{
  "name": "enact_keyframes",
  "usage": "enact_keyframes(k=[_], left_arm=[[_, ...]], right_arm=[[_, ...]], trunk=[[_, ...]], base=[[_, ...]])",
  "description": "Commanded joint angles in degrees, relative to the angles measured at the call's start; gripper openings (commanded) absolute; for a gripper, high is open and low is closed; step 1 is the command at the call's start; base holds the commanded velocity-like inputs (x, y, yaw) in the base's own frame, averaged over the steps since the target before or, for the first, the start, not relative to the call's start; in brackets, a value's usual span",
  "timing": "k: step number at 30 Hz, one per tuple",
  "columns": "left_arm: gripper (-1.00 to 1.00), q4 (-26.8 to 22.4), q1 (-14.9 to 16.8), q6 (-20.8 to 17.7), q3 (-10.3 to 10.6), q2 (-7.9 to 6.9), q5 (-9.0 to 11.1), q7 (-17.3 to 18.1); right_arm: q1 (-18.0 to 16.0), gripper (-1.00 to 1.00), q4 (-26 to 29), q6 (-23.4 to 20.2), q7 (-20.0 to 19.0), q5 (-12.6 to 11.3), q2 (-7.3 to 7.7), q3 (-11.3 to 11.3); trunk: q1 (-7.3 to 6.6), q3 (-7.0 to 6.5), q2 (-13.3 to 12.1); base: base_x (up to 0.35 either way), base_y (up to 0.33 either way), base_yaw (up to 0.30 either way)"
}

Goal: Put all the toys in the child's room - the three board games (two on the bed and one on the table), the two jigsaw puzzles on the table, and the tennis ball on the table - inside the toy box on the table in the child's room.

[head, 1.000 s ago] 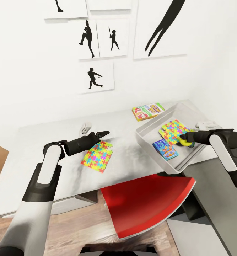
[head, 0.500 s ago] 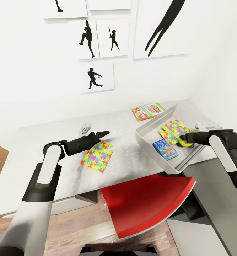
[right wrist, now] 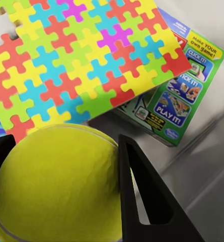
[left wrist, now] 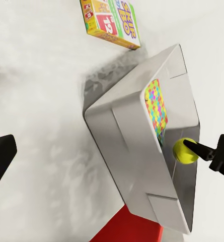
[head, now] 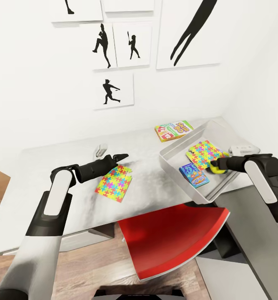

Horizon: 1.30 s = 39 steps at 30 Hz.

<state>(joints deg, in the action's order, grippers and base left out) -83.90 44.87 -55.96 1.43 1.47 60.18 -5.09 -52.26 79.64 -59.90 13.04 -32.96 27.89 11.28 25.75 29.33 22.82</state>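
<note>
Here, two multicoloured jigsaw puzzle sheets: one flat puzzle sheet lying on the pale grey-white table top, the second puzzle sheet inside the light grey rectangular toy box, propped over other things there. Three board game boxes counted: a yellow, red and green game box flat on the table just beyond the toy box, a small blue game box on the box floor, and a green game box half covered by the puzzle sheet in the right wrist view. One small yellow-green tennis ball.

Right gripper reaching over the toy box, black fingers spread just as wide as the ball and pressed against both its sides, so clamped on the tennis ball. Ball held above the toy box interior, near the puzzle sheet and the blue game box; whether touching anything below, cannot tell. Ball surface plain, slightly fuzzy, with a faint seam line low down in the right wrist view. From the left wrist camera, ball seen pinched at the dark fingertips over the box's far side.

Left gripper poised over the table just beyond the loose puzzle sheet, holding nothing; fingertips wide apart.

Also on the table: a small white clip-like object near the left gripper. One red chair seat below the table edge. Black baseball-player silhouette pictures on the white wall.
</note>
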Motion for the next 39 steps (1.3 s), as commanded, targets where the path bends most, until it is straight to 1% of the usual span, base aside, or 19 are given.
enact_keyframes(k=[1,13,19,29,39], left_arm=[[1.0,-0.04,0.04,-0.2,-0.03,0.02,0.55,-0.53],[1.0,-0.07,0.04,-0.2,-0.02,-0.04,0.55,-0.54],[1.0,-0.09,0.04,-0.2,-0.03,-0.06,0.55,-0.54],[1.0,-0.05,0.04,-0.2,-0.06,-0.07,0.55,-0.54],[1.0,-0.09,0.04,-0.2,-0.04,-0.07,0.55,-0.54]], right_arm=[[-0.04,-1.0,-0.11,-0.1,0.72,-0.71,0.06,0.14],[0.04,-1.0,-2.59,-0.1,0.75,-0.51,0.06,0.21],[0.05,-1.0,-4.01,-0.1,0.65,0.08,0.0,0.23],[0.05,-1.0,-4.53,-0.1,0.59,0.3,-0.25,0.31],[0.05,-1.0,-4.64,-0.1,0.58,0.41,-0.46,2.83]], trunk=[[0.03,0.09,0.1],[0.03,0.09,0.1],[0.03,0.09,0.1],[0.03,0.09,0.1],[0.03,0.09,0.1]], base=[[0.0,0.0,0.0],[0.0,0.0,0.0],[0.0,0.0,0.0],[0.0,0.0,0.0],[0.0,0.0,0.0]])
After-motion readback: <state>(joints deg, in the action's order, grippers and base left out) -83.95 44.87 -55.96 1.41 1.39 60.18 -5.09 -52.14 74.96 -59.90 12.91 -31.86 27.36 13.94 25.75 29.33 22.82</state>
